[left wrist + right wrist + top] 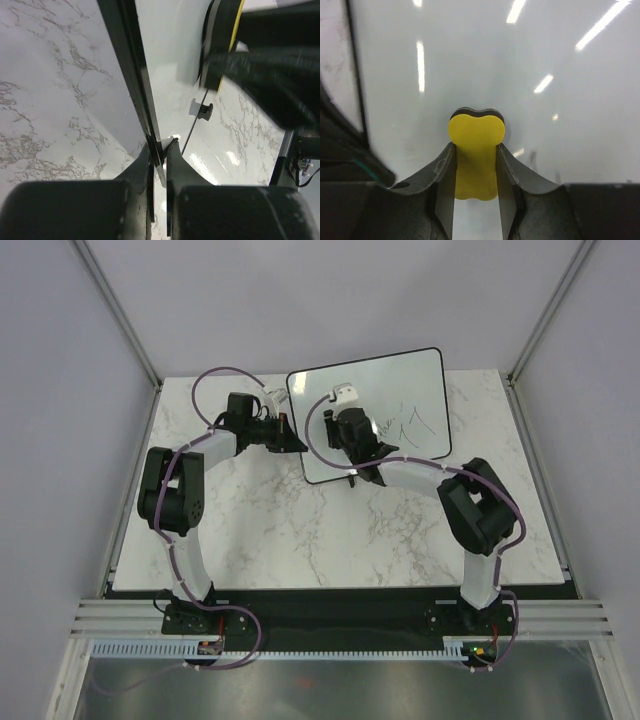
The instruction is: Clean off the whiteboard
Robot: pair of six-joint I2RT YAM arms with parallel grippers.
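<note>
the whiteboard (400, 390) stands propped on its lower edge on the marble table (300, 530), with its glossy face leaning back and turned toward the arms. my left gripper (161, 146) is clamped on the thin black frame (131, 75) at the board's left edge, and only the frame sits between the jaws. my right gripper (476, 150) is closed on a yellow eraser (476, 131) backed with a dark felt layer. it pinches the eraser at its narrow waist, with the felt end pointed into the left half of the board's face. the felt looks to be on the surface, but i cannot be sure of contact from the wrist view. the dark handwriting (405, 423) sits on the board's right half, to the right of the eraser, and is not yet wiped.

my judgement on handling: the board looks light and stiff, with a slick face, so it will tip or skate if the eraser pushes hard. the frame is the right place to hold it, because it is a firm lip that leaves the writing area free. one pinch at the left edge gives little leverage once the eraser works over by the writing, so the board may swing about that grip. i would use modest pressure and strokes running toward the held edge. the eraser is soft and should give a little under the jaws.
</note>
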